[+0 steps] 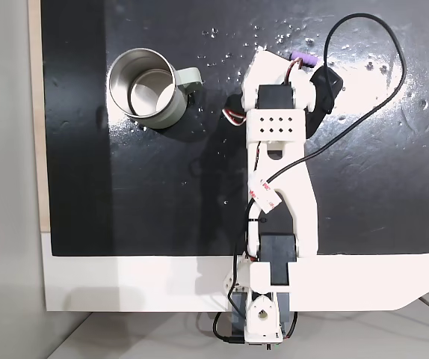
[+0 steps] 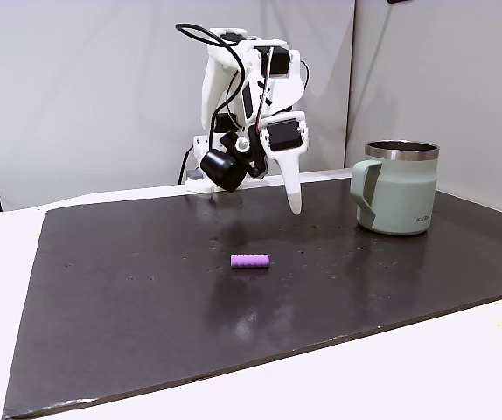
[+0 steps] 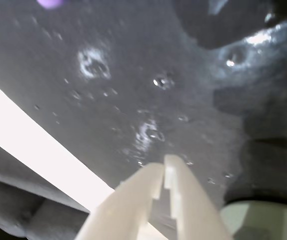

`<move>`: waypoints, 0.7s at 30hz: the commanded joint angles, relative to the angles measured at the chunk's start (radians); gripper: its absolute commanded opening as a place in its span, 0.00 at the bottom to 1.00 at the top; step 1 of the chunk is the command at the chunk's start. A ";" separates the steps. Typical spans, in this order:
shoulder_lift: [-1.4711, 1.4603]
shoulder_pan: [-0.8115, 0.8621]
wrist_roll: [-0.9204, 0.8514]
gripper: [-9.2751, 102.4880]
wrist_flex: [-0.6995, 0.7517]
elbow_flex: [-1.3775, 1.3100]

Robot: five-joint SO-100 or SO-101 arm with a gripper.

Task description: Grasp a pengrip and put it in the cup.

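Note:
The pengrip (image 2: 249,261), a tiny purple ribbed tube, lies on the black mat, in front of the arm in a fixed view. From above, the pengrip (image 1: 304,58) peeks out just right of the arm's head. In the wrist view only a purple blur of the pengrip (image 3: 49,2) shows at the top edge. My gripper (image 2: 295,206) hangs above the mat with its white fingers (image 3: 153,180) pressed together and nothing between them. The sage-green cup (image 1: 146,88) stands upright at the left from above; in the side fixed view the cup (image 2: 397,197) stands at the right.
A black oblong camera (image 2: 223,171) on a cable hangs beside the gripper. The black mat (image 1: 125,194) covers most of the white table (image 1: 125,284). A pale wall stands behind the arm.

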 commanded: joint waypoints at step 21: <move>-0.270 0.098 -0.034 0.22 0.321 -0.578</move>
